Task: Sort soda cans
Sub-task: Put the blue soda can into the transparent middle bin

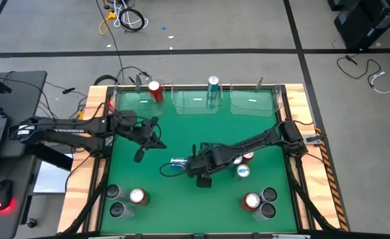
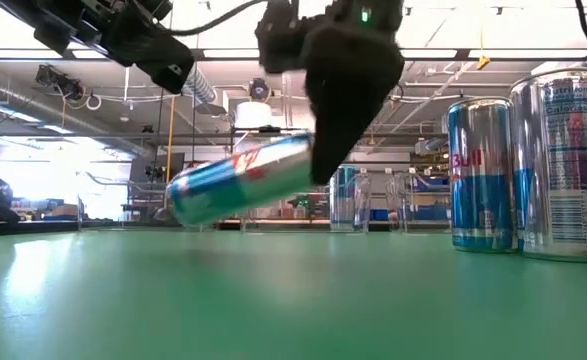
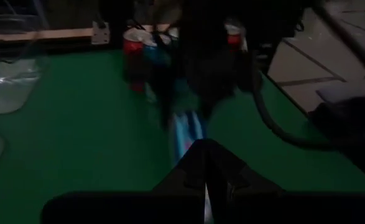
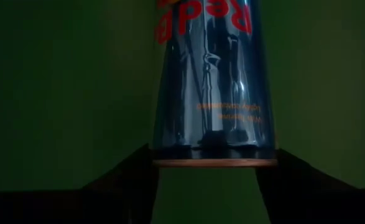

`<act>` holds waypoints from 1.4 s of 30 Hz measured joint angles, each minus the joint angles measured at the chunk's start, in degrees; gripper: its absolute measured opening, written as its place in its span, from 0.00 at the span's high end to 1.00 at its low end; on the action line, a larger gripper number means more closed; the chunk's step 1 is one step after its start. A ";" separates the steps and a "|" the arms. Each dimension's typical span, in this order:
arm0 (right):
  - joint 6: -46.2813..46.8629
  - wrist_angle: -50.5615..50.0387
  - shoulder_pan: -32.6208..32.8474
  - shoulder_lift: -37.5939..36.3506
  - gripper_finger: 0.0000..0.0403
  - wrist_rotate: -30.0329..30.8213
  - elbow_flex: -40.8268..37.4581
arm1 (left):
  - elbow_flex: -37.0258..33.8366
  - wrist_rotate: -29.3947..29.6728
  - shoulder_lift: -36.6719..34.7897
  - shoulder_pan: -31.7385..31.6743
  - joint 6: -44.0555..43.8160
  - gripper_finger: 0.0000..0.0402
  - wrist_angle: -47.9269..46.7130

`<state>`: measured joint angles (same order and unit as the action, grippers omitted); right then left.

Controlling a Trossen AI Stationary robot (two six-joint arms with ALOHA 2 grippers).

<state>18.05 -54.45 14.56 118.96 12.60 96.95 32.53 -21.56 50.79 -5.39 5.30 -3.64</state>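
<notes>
Right gripper clamps blue can.
I see it tilted mid-table; left gripper closed, empty.

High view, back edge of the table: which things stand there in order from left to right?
Red can in the left clear bin → blue can in the middle clear bin → right clear bin, with nothing visible in it.

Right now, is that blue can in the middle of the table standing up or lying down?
Lying tilted on its side: the blue can hangs almost level, above the green table, clamped in the right gripper.
</notes>
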 joint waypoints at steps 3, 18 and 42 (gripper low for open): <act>-3.23 -8.78 -0.86 0.00 0.46 0.02 5.82 | 0.00 1.18 1.71 2.36 -0.02 0.98 -0.52; -7.96 -28.02 -6.61 -0.04 0.46 -2.11 14.39 | 0.02 16.43 26.02 9.56 -4.44 0.98 20.18; -9.26 -20.50 -7.02 -0.04 0.44 -4.74 14.38 | 0.04 17.17 47.58 9.75 -12.92 0.98 45.08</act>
<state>8.79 -74.94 7.53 118.91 7.86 111.33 32.58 -4.40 98.37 4.36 -7.62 41.45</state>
